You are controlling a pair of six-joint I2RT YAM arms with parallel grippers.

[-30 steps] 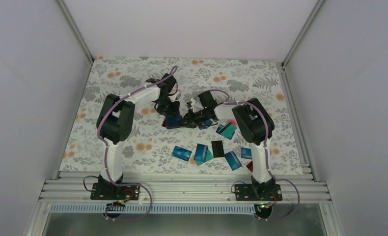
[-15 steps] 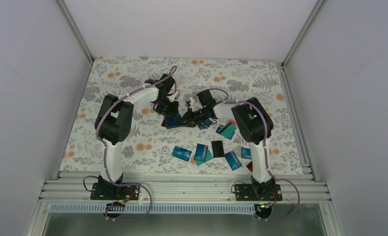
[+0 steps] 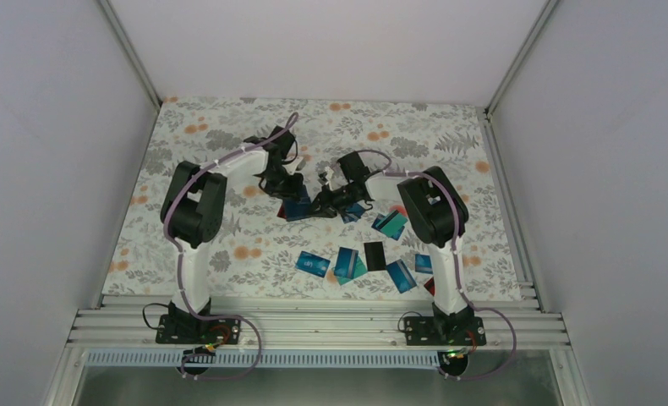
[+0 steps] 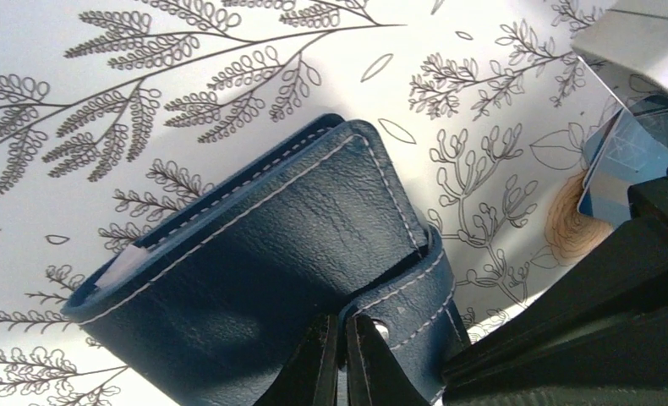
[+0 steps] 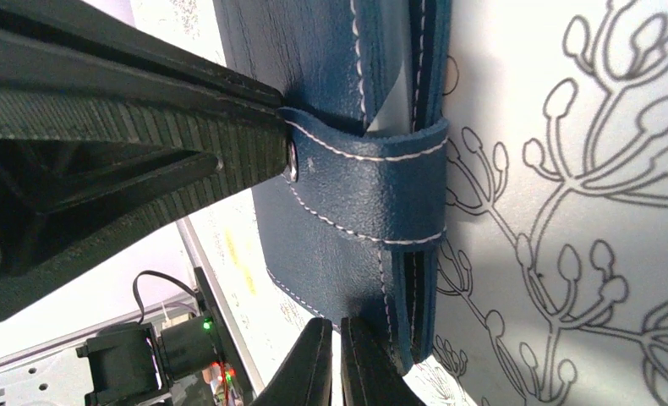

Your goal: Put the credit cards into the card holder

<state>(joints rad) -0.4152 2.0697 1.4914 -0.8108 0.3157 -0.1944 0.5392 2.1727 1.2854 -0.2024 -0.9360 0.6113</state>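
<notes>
The navy card holder (image 3: 298, 209) lies mid-table between my two grippers. In the left wrist view the card holder (image 4: 254, 254) fills the lower middle of the frame, white-stitched, with a strap across it. My left gripper (image 4: 341, 364) is shut on the strap's edge by its snap; it shows in the top view (image 3: 289, 188). My right gripper (image 5: 337, 364) is shut, its tips at the card holder's (image 5: 331, 68) lower edge, seemingly gripping it; it also shows in the top view (image 3: 318, 205). A pale card edge (image 5: 390, 114) shows inside the holder. Several blue and teal credit cards (image 3: 346, 262) and a black card (image 3: 374, 255) lie nearer the bases.
A teal card with red under it (image 3: 390, 223) lies beside the right arm, and a red card (image 3: 432, 286) near its base. A blue card (image 4: 605, 169) lies close to the holder. The floral mat (image 3: 229, 135) ends at walls left, right and far.
My left arm has shifted slightly left and away. The card holder and my right gripper have barely moved.
</notes>
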